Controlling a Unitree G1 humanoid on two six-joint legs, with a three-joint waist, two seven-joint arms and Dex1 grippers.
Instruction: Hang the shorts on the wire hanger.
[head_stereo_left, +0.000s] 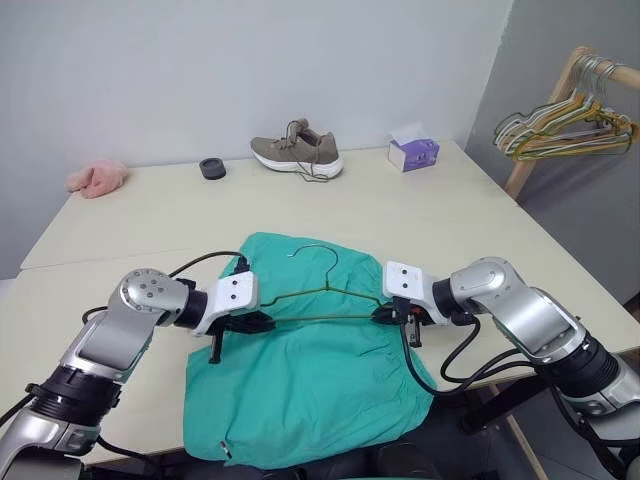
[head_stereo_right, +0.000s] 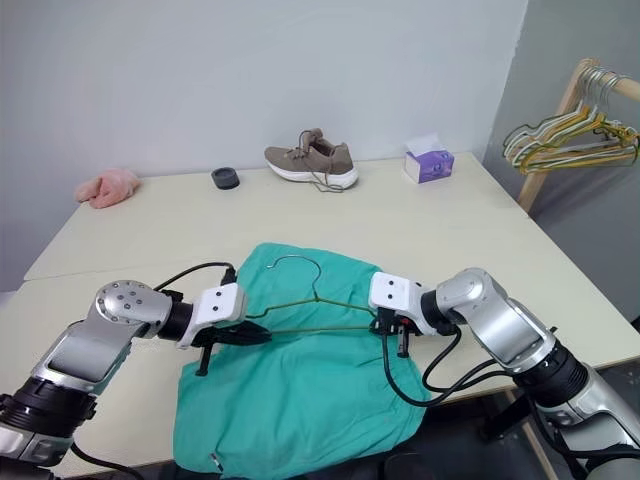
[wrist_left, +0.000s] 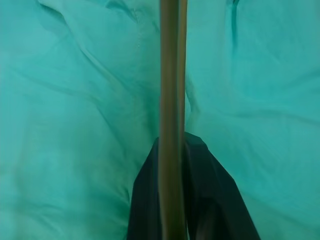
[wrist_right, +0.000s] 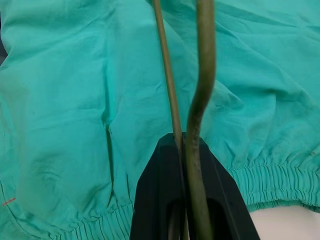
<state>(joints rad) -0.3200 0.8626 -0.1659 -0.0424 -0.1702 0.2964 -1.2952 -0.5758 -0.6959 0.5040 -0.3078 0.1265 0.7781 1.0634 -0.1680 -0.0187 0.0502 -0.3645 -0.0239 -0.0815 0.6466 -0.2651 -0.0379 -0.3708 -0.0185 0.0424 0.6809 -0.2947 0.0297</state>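
Note:
The teal-green shorts (head_stereo_left: 310, 390) lie spread flat on the table (head_stereo_left: 420, 215) near its front edge, with the gathered waistband (wrist_right: 280, 185) showing in the right wrist view. The thin olive wire hanger (head_stereo_left: 331, 272) is held above them, its hook pointing toward the far side. My left gripper (head_stereo_left: 262, 322) is shut on the hanger's left end, where the wire (wrist_left: 170, 100) runs between its black fingers (wrist_left: 215, 200). At the hanger's right end, my right gripper (head_stereo_left: 385, 316) is shut on the wire (wrist_right: 205, 65).
Along the table's far edge lie a pink fuzzy cloth (head_stereo_left: 97, 178), a small black ring (head_stereo_left: 212, 168), a brown shoe (head_stereo_left: 297, 152) and a purple tissue box (head_stereo_left: 413, 153). A wooden rack with bunched hangers (head_stereo_left: 570, 125) stands off the table's right side.

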